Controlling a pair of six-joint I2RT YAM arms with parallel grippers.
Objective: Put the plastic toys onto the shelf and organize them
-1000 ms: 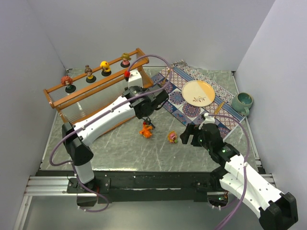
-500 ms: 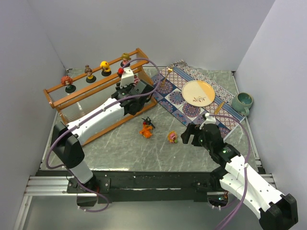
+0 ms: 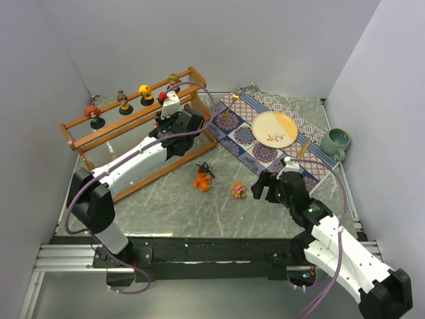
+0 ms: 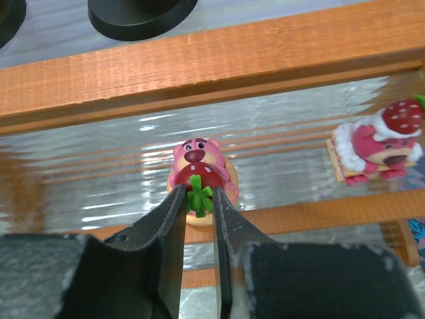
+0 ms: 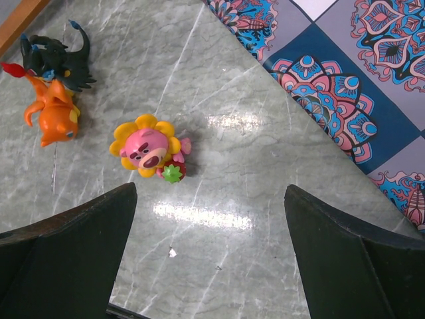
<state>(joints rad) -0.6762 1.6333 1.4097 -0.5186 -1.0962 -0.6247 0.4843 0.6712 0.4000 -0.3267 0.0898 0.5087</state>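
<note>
We hold the pink strawberry bear (image 4: pixel 197 159) clamped between the narrow dark fingers of the left gripper (image 4: pixel 198 194), in front of a clear ribbed panel of the shelf (image 4: pixel 219 60), between two wooden rails.

To set it down well, we lower it until its flat base sits level on the panel, apart from the pink cake bear (image 4: pixel 378 143) standing to its right. Then we part the jaws slowly, because glossy rounded plastic probably tips on ridges. The rails are matte orange-brown wood.

The right gripper (image 5: pixel 209 199) hangs wide open and empty over the marbled tabletop (image 5: pixel 252 199), near the sunflower bear (image 5: pixel 147 147), the orange figure (image 5: pixel 53 109) and the black spiky figure (image 5: pixel 56 56).
</note>
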